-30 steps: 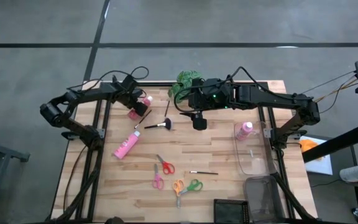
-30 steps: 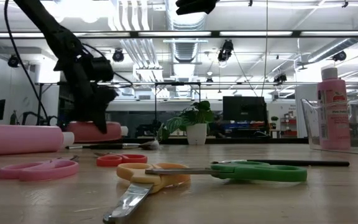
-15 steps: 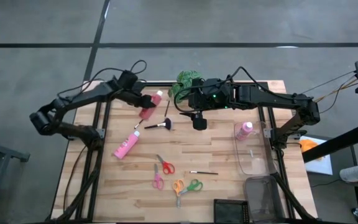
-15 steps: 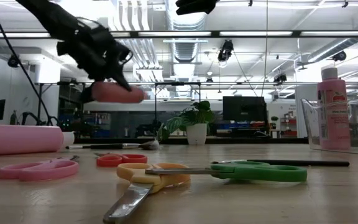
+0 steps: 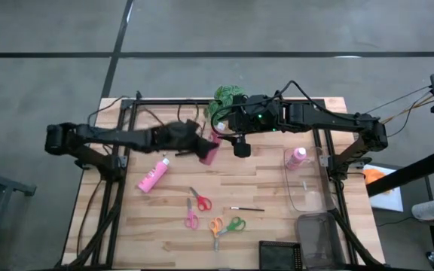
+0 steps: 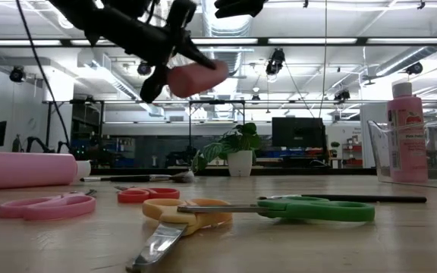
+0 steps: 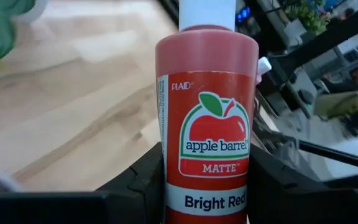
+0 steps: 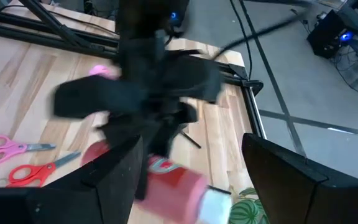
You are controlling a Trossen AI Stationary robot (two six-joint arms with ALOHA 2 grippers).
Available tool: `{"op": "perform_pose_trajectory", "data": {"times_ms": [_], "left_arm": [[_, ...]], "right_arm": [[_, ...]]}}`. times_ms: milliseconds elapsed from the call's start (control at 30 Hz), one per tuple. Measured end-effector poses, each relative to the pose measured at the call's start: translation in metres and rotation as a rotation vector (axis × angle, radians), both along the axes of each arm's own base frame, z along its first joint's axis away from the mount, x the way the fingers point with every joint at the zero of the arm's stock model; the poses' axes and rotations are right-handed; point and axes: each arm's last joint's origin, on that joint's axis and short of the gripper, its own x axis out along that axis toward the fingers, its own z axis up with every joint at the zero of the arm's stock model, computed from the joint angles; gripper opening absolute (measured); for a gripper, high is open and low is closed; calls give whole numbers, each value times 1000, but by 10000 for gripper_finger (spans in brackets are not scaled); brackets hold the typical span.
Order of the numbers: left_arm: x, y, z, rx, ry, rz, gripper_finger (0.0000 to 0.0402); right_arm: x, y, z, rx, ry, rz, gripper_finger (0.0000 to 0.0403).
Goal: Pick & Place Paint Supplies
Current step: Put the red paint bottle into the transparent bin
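Observation:
A red squeeze bottle (image 7: 207, 124) with a white cap hangs in the air over the table's middle, with my left gripper (image 5: 200, 147) shut on it. In the low view the red bottle (image 6: 197, 76) is well above the table. My right gripper (image 5: 241, 146) hovers open just to its right, holding nothing. One pink bottle (image 5: 153, 175) lies on its side at the left. Another pink bottle (image 5: 298, 156) stands upright at the right. A thin dark brush (image 5: 247, 208) lies flat near the middle front. My left gripper pinches the red bottle's lower body (image 7: 166, 186) between its two fingers, one on each side. The bottle lies across the fingers (image 7: 135, 183), its cap pointing toward the table's far edge. It is lifted clear of the table and lies close to level.
Red scissors (image 5: 200, 200), pink scissors (image 5: 191, 219) and an orange and green pair (image 5: 226, 225) lie at the front. A clear container (image 5: 307, 192) stands at the right, dark boxes (image 5: 281, 254) at the front right, and a green plant (image 5: 228, 98) at the far edge.
My left gripper has swung from the table's far left corner toward its middle and risen, turning as it went. The red bottle has gone with it, lifted off the table and carried up next to my right gripper.

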Motion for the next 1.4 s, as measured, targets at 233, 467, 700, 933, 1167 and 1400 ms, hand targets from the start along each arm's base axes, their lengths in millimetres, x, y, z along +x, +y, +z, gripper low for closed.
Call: {"op": "perform_pose_trajectory", "data": {"times_ms": [233, 467, 700, 933, 1167, 1400], "left_arm": [[28, -21, -33, -68, -36, 113, 154], [55, -21, -79, -144, 62, 159, 154], [75, -21, -104, -217, 103, 207, 154], [86, -21, -123, -255, 150, 196, 169], [89, -22, -127, -300, 160, 194, 176], [88, -22, -126, -289, 170, 181, 237]], "right_arm": [[0, 0, 0, 0, 0, 0, 274], [0, 0, 0, 0, -1, 0, 274], [0, 0, 0, 0, 0, 0, 274], [0, 0, 0, 0, 0, 0, 274], [0, 0, 0, 0, 0, 0, 274], [0, 0, 0, 0, 0, 0, 274]]}}
